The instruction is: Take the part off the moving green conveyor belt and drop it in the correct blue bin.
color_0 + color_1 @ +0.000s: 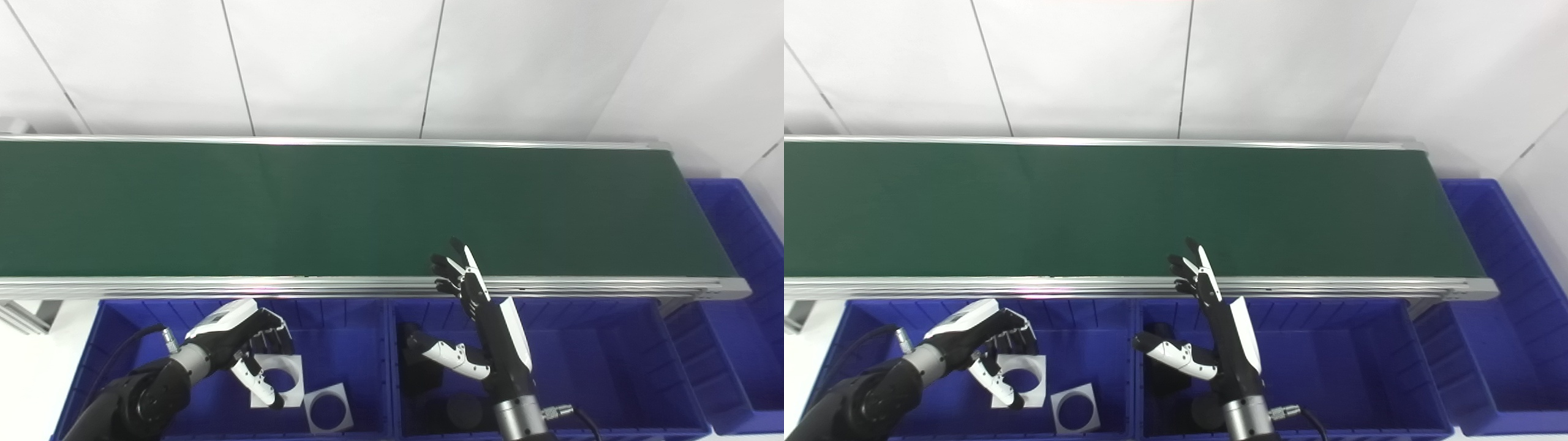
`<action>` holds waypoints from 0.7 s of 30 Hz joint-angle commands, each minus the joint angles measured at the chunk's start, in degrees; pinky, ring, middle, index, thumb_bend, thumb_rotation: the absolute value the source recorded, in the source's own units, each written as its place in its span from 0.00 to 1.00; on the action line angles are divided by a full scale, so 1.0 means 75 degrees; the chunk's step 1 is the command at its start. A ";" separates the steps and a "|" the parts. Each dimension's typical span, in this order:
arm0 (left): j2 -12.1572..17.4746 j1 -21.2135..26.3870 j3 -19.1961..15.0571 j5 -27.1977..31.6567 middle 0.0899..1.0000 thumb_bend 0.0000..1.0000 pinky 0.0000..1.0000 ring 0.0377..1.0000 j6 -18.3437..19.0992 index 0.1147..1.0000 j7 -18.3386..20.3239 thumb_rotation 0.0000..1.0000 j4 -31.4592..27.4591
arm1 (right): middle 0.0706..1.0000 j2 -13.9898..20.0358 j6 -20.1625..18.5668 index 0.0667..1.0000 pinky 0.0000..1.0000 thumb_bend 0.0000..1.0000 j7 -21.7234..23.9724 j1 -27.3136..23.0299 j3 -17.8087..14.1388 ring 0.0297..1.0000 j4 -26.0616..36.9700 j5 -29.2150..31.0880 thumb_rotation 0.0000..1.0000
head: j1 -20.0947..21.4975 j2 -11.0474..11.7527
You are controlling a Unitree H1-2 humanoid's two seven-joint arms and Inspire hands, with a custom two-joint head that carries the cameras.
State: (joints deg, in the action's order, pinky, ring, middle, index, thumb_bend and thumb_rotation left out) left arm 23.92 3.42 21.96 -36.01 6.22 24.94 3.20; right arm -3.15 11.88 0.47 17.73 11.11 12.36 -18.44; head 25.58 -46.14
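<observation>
So the right hand is wide open, fingers fanned and pointing up over the near rail of the conveyor belt, thumb stuck out sideways, holding nothing. It hangs above the middle bin, which sits right against the belt's near edge; there are a couple of dark parts in the bottom, partly hidden behind the wrist, so I can't say what shape they are.

The left hand is over the left bin, also just below the belt's near rail. Fingers are curled downward, and they're holding a flat white square plate with a round hole. Right beside it lies another flat white square plate with a round hole.

Thing is, the belt looks bare from end to end, so no part to grab yet as far as I can see. There's a third bin past the belt's right end.

Going by what's in the bins, I'd guess the parts are stiff and light. The plates are thin, so pinch across an edge or hook through the hole. Probably a bit slick.
</observation>
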 commanded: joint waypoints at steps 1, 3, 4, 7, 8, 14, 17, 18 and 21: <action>0.0132 0.0221 -0.0019 -0.0225 0.42 0.49 0.36 0.36 0.0125 0.49 -0.0119 0.00 -0.0164 | 0.87 -0.0096 -0.0026 0.99 0.79 0.86 -0.0102 -0.0017 0.0037 0.86 0.0322 0.0002 0.60 | -0.0004 -0.0006; 0.0140 0.0241 0.0033 -0.0311 0.44 0.49 0.44 0.37 0.0368 0.49 0.0098 0.00 -0.0257 | 0.87 -0.0086 -0.0015 0.99 0.79 0.86 -0.0127 -0.0020 0.0038 0.86 0.0323 -0.0037 0.60 | -0.0021 -0.0012; 0.0140 0.0248 0.0065 -0.0361 0.45 0.49 0.46 0.38 0.0427 0.49 0.0149 0.00 -0.0286 | 0.87 -0.0078 -0.0018 0.99 0.79 0.86 -0.0134 -0.0023 0.0035 0.86 0.0319 -0.0049 0.60 | -0.0095 0.0018; 0.0112 0.0254 0.0183 -0.0662 0.76 0.56 0.63 0.71 0.0824 0.77 0.0329 0.14 -0.0468 | 0.87 -0.0053 -0.0020 0.99 0.79 0.86 -0.0133 -0.0032 0.0027 0.86 0.0298 0.0007 0.61 | -0.0155 0.0042; 0.0110 0.0260 0.0214 -0.0726 0.82 0.57 0.66 0.76 0.0914 0.82 0.0382 0.19 -0.0514 | 0.87 -0.0047 -0.0015 0.99 0.79 0.87 -0.0133 -0.0037 0.0024 0.86 0.0287 0.0019 0.61 | -0.0173 0.0049; 0.0129 0.0292 0.0256 -0.0567 0.95 0.65 0.75 0.89 0.1085 0.93 0.0787 0.30 -0.0661 | 0.87 -0.0019 0.0018 0.99 0.79 0.87 -0.0142 -0.0060 0.0011 0.86 0.0210 0.0052 0.61 | -0.0283 0.0105; 0.0101 0.0259 0.0039 0.0136 0.97 0.70 0.78 0.91 0.0865 0.93 0.0969 0.37 -0.0661 | 0.87 -0.0006 0.0034 0.99 0.79 0.87 -0.0142 -0.0062 0.0010 0.86 0.0180 0.0067 0.61 | -0.0347 0.0172; 0.0056 0.0206 -0.0152 0.0734 0.96 0.70 0.77 0.90 0.0641 0.92 0.1049 0.35 -0.0640 | 0.87 0.0004 0.0058 0.99 0.79 0.87 -0.0144 -0.0061 0.0010 0.86 0.0158 0.0076 0.61 | -0.0348 0.0183; -0.0142 -0.0112 -0.0717 0.2391 0.90 0.74 0.73 0.84 -0.0110 0.86 0.1074 0.36 -0.0747 | 0.87 0.0026 0.0106 0.99 0.79 0.87 -0.0168 -0.0019 0.0007 0.85 0.0119 0.0067 0.62 | -0.0379 0.0291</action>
State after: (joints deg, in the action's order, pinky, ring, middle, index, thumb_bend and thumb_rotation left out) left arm 23.31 3.21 18.33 -23.82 9.70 33.57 -0.55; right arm -2.70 11.56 -0.01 17.70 11.08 12.16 -18.41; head 22.76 -43.95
